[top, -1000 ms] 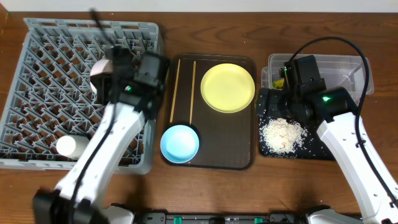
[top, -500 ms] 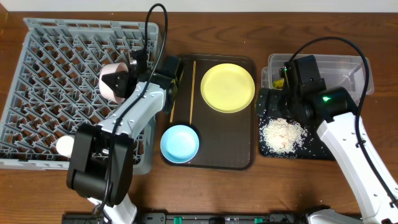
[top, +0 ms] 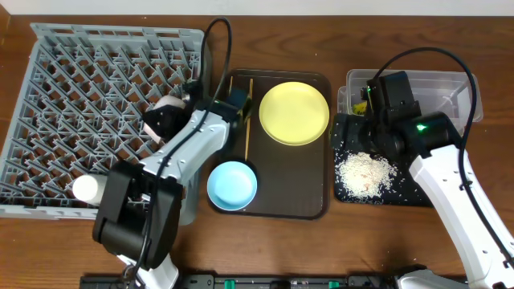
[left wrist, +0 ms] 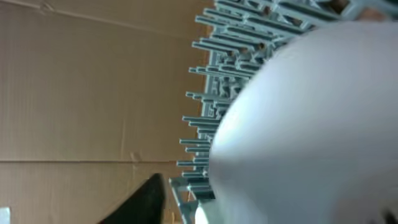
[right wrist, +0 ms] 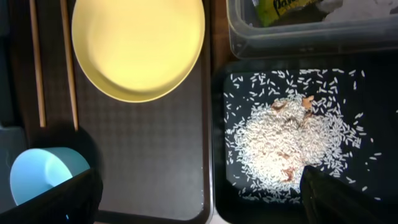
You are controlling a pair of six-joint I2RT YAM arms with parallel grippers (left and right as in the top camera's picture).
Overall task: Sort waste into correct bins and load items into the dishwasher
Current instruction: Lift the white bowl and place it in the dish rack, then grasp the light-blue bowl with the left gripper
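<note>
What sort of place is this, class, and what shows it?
Probably a robot lab set-up staged as a kitchen clean-up station: a grey dish rack, a brown serving tray with a yellow plate and blue bowl, and rice scraps in a black tray.

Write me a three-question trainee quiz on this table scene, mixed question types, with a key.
1. True or false: the rice scraps lie on the black tray.
2. What lies beside the yellow plate on the serving tray? A a spoon; B chopsticks; C a knife.
3. Fill in: the ___ hand holds a small white bowl over the dish rack.
Key: 1 true; 2 B; 3 left.
</note>
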